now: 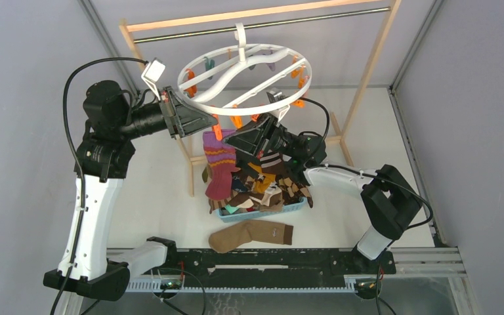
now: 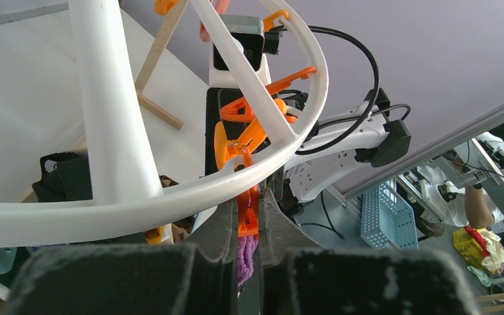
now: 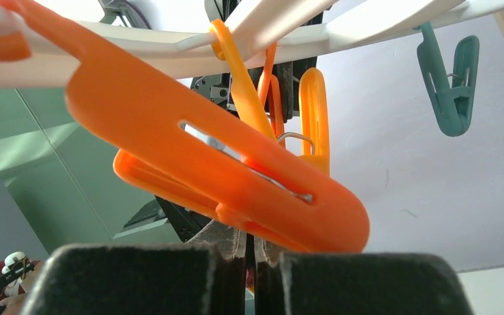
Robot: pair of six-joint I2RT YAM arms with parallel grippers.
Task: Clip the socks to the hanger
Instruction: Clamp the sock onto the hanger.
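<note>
Two arms meet under the hanger (image 1: 246,75), which hangs by its hook from the rod of the wooden rack (image 1: 367,79) near the far edge of the table (image 1: 367,164). From above, the left gripper (image 1: 211,125) reaches the ring's near-left rim. There an orange clothespin (image 1: 217,133) carries a purple striped sock (image 1: 218,167), which dangles over the light-blue basket (image 1: 262,213). The right gripper (image 1: 231,140) sits just beside it. More socks (image 1: 272,187) are heaped in the basket mid-table. A brown sock (image 1: 252,235) lies flat between the basket and the near edge.

From the left wrist, the left gripper (image 2: 249,207) is clamped on the orange clothespin (image 2: 248,223). Purple sock fabric (image 2: 246,256) shows below the pin, and the hanger's ring (image 2: 138,203) crosses above.

From the right wrist, the right gripper (image 3: 249,246) has its jaws pressed together just beneath an orange clip (image 3: 236,190) that dangles from the hanger (image 3: 380,33). Whether it is the same pin cannot be told. A teal clothespin (image 3: 449,85) hangs at the upper right.
</note>
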